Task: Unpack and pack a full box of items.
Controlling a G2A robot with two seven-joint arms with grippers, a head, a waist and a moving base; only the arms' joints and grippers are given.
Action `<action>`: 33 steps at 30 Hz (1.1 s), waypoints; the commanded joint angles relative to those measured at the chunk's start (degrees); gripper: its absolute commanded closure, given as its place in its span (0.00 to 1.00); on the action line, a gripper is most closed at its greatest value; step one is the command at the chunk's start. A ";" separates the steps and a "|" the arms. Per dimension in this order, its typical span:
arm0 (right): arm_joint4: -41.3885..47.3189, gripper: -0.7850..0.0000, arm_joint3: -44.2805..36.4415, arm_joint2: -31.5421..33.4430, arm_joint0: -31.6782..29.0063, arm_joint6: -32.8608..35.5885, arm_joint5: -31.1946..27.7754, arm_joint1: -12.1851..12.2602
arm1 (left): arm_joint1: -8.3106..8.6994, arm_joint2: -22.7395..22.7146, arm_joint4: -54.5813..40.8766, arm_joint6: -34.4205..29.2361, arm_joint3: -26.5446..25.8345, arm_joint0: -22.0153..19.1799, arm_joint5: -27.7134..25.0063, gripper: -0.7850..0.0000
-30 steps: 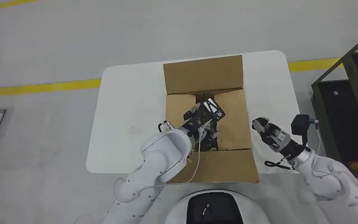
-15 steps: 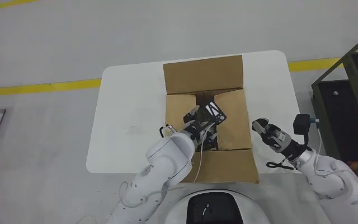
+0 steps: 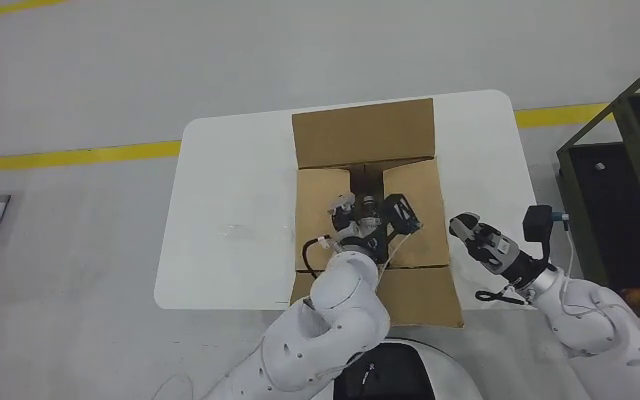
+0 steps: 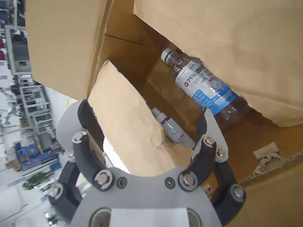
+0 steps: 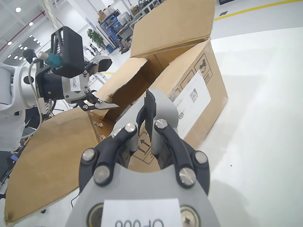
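Observation:
An open cardboard box (image 3: pixel 365 132) stands on the white table (image 3: pixel 230 190) with its flaps spread. My left gripper (image 3: pixel 362 210) hangs over the box's opening. Its jaws are open and straddle the torn edge of an inner flap (image 4: pixel 123 119) without closing on it; the same gripper (image 5: pixel 95 83) is seen beside that flap from the right wrist. Inside the box lie a clear bottle with a blue and white label (image 4: pixel 203 87) and a small white spray bottle (image 4: pixel 171 129). My right gripper (image 3: pixel 463 223) is shut and empty, held beside the box's right wall (image 5: pixel 196 90).
Bare table lies left of the box. The near flap (image 3: pixel 420 298) hangs over the table's front edge. A dark metal rack (image 3: pixel 600 185) stands off the table's right side. Torn cardboard scraps (image 4: pixel 265 154) cling to the box rim.
My left arm has swung right and its wrist has turned, carrying the gripper farther over the box's opening. The right arm has stayed put.

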 commanded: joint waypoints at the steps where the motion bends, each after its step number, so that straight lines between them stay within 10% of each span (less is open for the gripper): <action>1: 0.07 1.00 0.06 -0.08 0.05 -0.01 -0.06 -0.03 | -0.53 2.28 7.87 -4.18 2.00 -0.91 -1.00 0.00; 10: -0.11 1.00 0.49 -0.07 -0.05 -0.49 -0.27 -0.16 | -3.30 4.50 13.41 -6.91 6.52 -0.67 -1.73 0.04; 18: 0.00 1.00 0.45 0.00 -0.18 -0.50 -0.34 -0.24 | -4.72 2.02 14.60 -7.20 6.91 1.07 -1.81 1.00; 33: 2.60 1.00 -0.89 0.45 -0.04 -0.63 -0.70 -0.40 | -6.54 -5.00 13.30 -5.08 3.38 4.51 -1.32 1.00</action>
